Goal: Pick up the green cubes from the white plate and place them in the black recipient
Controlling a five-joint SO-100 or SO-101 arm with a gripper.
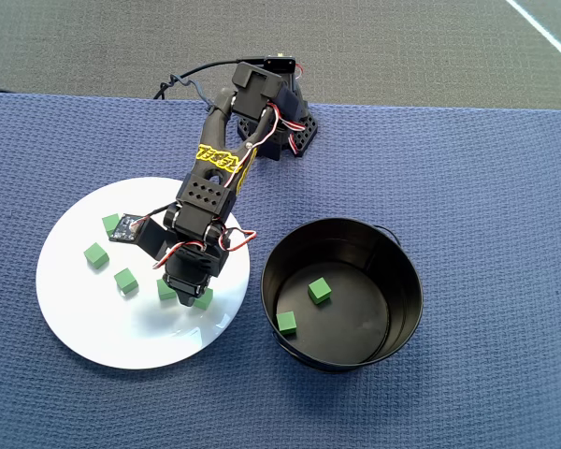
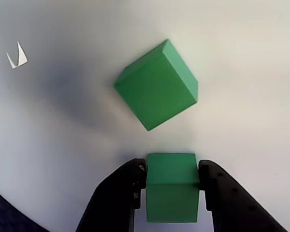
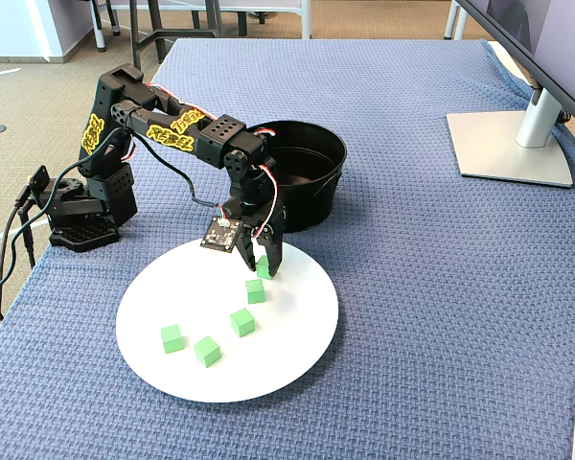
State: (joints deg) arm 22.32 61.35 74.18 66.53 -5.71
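The white plate (image 1: 84, 318) lies left of the black recipient (image 1: 402, 281) in the overhead view. My gripper (image 2: 172, 180) is low over the plate's pot-side part, shut on one green cube (image 2: 172, 193) that fills the gap between both fingers (image 2: 128, 191). I cannot tell whether the held cube touches the plate. A second green cube (image 2: 157, 84) lies loose just ahead of it. Several more green cubes (image 1: 96, 255) are scattered on the plate's left half. Two green cubes (image 1: 319, 290) rest on the pot's floor. The fixed view shows the gripper (image 3: 265, 266) at the plate's (image 3: 297, 326) far edge, near the pot (image 3: 311, 196).
The arm's base (image 3: 77, 216) stands at the cloth's left edge in the fixed view, with cables trailing off the table. A monitor stand (image 3: 508, 144) sits at the far right. Blue woven cloth (image 1: 486, 187) covers the table around the plate and pot.
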